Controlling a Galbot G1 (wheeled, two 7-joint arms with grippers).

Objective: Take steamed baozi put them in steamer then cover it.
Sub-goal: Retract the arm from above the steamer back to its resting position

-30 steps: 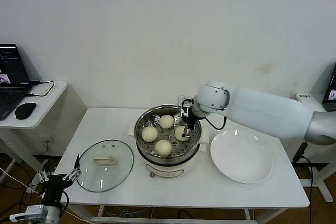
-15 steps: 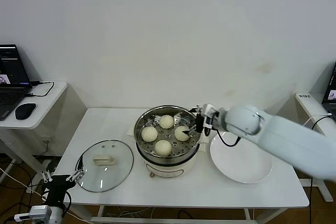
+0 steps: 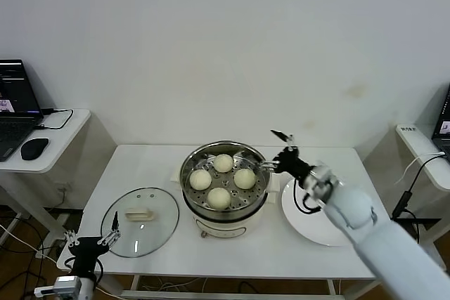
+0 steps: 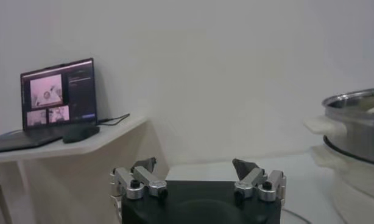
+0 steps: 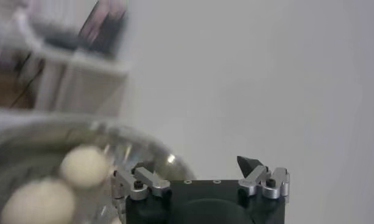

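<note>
Left gripper (image 3: pixel 105 235), jaws spread and empty, sits just beside the cover (image 3: pixel 140 220) on the worktop (image 3: pixel 295 254); glass, likely slippery and fragile, best taken by its handle (image 3: pixel 139 213). Beyond, 4 baozi (image 3: pixel 245 178) fill the steamer (image 3: pixel 223 177); right gripper (image 3: pixel 280 151), jaws released, hangs beside its rim.

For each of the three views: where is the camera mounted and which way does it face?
Head: looks down at the table; both arms show.
Left wrist: low by the table's left edge, faces the side desk; open left gripper shows.
Right wrist: faces the wall over the steamer; open right gripper shows.
All share the steamer.
</note>
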